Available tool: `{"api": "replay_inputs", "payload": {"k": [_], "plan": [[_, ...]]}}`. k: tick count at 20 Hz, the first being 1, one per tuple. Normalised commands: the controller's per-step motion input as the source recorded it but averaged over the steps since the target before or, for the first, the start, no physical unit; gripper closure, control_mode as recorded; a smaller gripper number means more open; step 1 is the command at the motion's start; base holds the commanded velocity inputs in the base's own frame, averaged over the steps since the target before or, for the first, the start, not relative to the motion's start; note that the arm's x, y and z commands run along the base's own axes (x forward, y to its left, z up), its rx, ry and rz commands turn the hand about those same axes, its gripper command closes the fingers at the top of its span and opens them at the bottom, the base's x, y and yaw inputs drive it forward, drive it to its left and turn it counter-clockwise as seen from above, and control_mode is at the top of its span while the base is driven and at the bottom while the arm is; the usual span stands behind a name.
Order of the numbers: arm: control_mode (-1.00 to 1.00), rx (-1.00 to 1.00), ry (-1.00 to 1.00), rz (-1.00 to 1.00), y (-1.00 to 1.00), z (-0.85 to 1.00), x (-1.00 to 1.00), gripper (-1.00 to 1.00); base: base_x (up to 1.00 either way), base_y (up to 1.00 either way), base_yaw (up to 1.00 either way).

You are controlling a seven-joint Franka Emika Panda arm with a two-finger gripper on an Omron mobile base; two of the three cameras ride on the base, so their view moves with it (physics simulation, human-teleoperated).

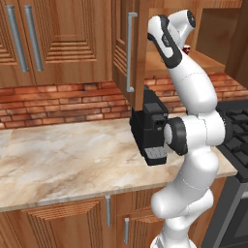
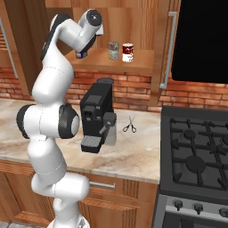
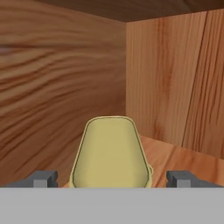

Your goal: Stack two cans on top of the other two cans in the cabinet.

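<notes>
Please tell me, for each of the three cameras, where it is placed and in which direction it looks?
Left base view: behind the arm's left, facing the counter and cabinet; arm at right.
Right base view: behind its right, facing the cabinet shelf, coffee machine and stove; arm at left.
Hand view: on the hand, looking into the cabinet at a yellow can top; open pincer tips below.
Both base views share the coffee machine.

This was a rendered home kitchen. Reddish-brown wooden wall cabinets (image 1: 53, 38) with silver bar handles hung over a red brick backsplash (image 1: 63, 102). A pale marble surface (image 1: 72, 155) ran above matching base cupboards (image 1: 63, 218) and carried a black coffee machine (image 2: 97, 116) and a pair of scissors (image 2: 129, 125). A black gas stove (image 2: 196, 151) with burner grates and front knobs stood beside it. Food tins (image 2: 121, 51) sat on an open cabinet shelf.
</notes>
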Motion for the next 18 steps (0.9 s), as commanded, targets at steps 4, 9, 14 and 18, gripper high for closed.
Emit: {"api": "replay_inputs", "payload": {"k": [4,9,14,18], "plan": [[-1.00,0.00,0.00,0.00,-0.02,0.00,-0.06,-1.00,0.00,0.00,0.00],[-1.00,0.00,0.00,0.00,-0.01,0.00,-0.01,-1.00,0.00,0.00,0.00],[-1.00,0.00,0.00,0.00,-0.05,0.00,-0.06,-1.00,0.00,0.00,0.00],[-1.00,0.00,0.00,0.00,-0.01,-0.09,-0.20,-1.00,0.00,0.00,0.00]]}}
